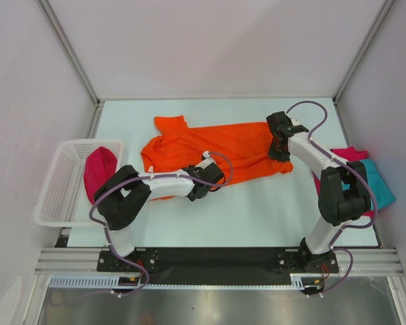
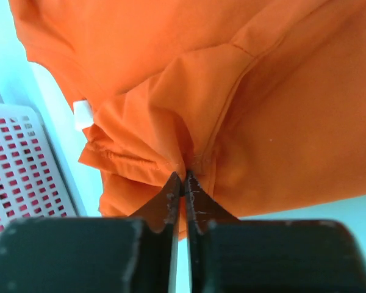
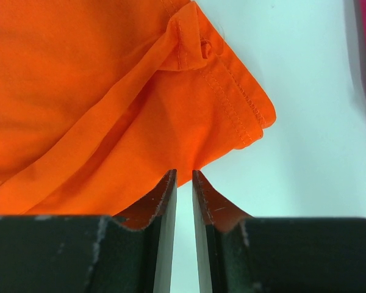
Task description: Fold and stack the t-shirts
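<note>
An orange t-shirt (image 1: 216,145) lies spread across the middle of the table, collar to the left. My left gripper (image 1: 203,181) sits at its near edge. In the left wrist view the jaws (image 2: 184,177) are pinched on a bunched fold of the orange cloth (image 2: 280,91). My right gripper (image 1: 279,150) is over the shirt's right end. Its narrow jaws (image 3: 183,174) hover above the edge of the orange cloth (image 3: 79,91) beside a stitched hem corner. A crimson t-shirt (image 1: 98,172) lies in the basket. Another crimson one (image 1: 352,154) and a teal one (image 1: 379,186) lie at the right edge.
A white mesh basket (image 1: 61,183) stands at the left edge of the table, also showing in the left wrist view (image 2: 18,165). White walls close in the table on three sides. The right arm's elbow hangs over the shirts at the right.
</note>
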{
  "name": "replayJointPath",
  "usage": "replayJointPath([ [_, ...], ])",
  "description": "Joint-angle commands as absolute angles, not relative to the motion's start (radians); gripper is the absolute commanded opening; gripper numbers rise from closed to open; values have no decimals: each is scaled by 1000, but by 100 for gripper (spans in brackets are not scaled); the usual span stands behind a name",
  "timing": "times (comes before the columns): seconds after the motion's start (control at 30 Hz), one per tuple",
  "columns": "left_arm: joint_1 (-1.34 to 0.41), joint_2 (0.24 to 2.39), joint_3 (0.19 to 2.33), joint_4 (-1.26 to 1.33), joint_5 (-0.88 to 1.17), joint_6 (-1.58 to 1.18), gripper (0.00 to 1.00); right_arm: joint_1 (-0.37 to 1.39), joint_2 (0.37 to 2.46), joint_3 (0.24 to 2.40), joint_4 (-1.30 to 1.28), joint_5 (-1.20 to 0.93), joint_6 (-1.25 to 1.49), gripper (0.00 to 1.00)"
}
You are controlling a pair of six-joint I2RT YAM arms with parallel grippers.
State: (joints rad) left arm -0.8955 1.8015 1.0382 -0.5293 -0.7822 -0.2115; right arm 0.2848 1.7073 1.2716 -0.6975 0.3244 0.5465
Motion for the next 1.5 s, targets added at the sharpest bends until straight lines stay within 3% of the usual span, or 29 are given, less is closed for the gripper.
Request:
replayJointPath([
  [0.0, -896, 1827, 1048, -505, -816, -218, 6, 279, 1671, 1267, -680, 333, 537, 21],
  [0.2, -896, 1841, 1069, -534, -821, -227, 6, 281, 1672, 1266, -678, 331, 537, 21],
  [0.3, -896, 1830, 1083, -552, -825, -224, 0, 282, 1675, 1266, -677, 330, 538, 21],
  [0.8, -884, 1832, 1232, -664, -910, -248, 0, 282, 1677, 1258, -676, 336, 535, 21],
  [1.37, -672, 1970, 1515, -808, -960, -270, 0, 281, 1644, 1241, -695, 350, 509, 21],
  [1.43, -663, 2002, 1563, -811, -959, -250, 8, 279, 1638, 1236, -695, 350, 509, 21],
  [1.47, -663, 2014, 1578, -819, -957, -235, 31, 281, 1637, 1233, -693, 350, 508, 21],
])
